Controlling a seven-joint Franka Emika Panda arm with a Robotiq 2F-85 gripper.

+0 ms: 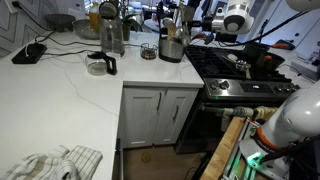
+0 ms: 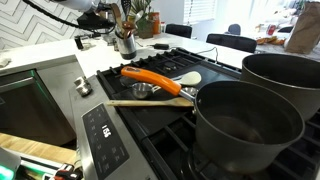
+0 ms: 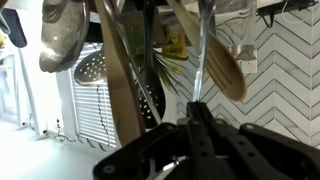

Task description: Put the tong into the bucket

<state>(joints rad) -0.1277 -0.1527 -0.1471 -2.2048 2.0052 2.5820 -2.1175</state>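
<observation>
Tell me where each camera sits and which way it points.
An exterior view: stands back above the white counter, facing the stove and the bucket; the robot's arm shows top right.
An exterior view: sits low on the stove behind dark pots, looking across the burners toward the bucket; the arm shows top left.
Wrist view: rides on the arm, close to upright spoons and tiled wall; the claw shows at bottom, seemingly pinching the tong.
Shared: both exterior views show the stove, bucket and arm.
</observation>
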